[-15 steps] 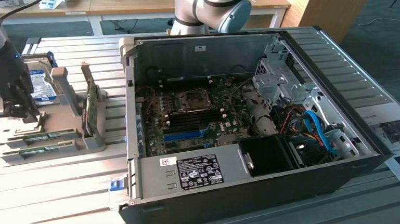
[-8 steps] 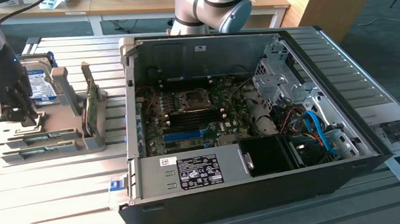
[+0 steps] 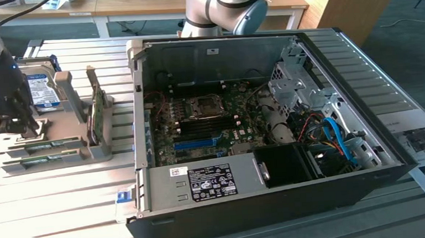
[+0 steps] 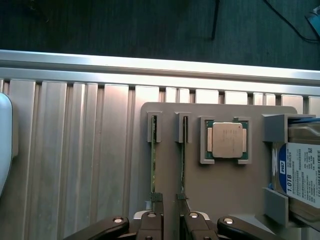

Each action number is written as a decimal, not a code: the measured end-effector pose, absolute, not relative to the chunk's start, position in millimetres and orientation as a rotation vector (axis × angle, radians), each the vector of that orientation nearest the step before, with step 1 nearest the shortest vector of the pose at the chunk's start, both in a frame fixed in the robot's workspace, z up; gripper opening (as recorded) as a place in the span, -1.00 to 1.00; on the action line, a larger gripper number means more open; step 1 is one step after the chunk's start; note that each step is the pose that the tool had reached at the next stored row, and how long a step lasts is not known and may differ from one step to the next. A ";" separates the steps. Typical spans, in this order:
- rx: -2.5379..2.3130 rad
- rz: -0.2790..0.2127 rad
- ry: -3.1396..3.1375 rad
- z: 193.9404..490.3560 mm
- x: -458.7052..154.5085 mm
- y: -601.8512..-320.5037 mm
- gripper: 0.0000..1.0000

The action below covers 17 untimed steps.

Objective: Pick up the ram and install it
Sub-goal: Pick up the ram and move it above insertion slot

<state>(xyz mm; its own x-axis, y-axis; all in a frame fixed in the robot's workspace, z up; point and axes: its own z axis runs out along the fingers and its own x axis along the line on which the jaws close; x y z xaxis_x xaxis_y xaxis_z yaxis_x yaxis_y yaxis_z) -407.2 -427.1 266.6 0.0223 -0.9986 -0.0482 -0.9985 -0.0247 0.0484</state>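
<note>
Two ram sticks in holder, gripper fingers spread, seemingly over both, processor beside

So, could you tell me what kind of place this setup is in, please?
Probably a robotics lab: an open computer case on a slatted aluminium table, a grey parts holder beside it, desks behind.
</note>
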 end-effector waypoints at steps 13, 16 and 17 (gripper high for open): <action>2.244 -0.109 -2.192 266.4 -401.7 -432.3 -0.53; 2.244 -0.110 -2.192 266.3 -397.9 -433.6 -0.53; 2.244 -0.111 -2.192 266.3 -396.7 -434.0 -0.53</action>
<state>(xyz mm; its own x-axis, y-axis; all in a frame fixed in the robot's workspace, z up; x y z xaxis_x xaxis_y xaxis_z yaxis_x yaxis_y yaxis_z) -396.7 -434.0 266.3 0.0223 -0.9986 -0.0483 -0.9984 -0.0248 0.0514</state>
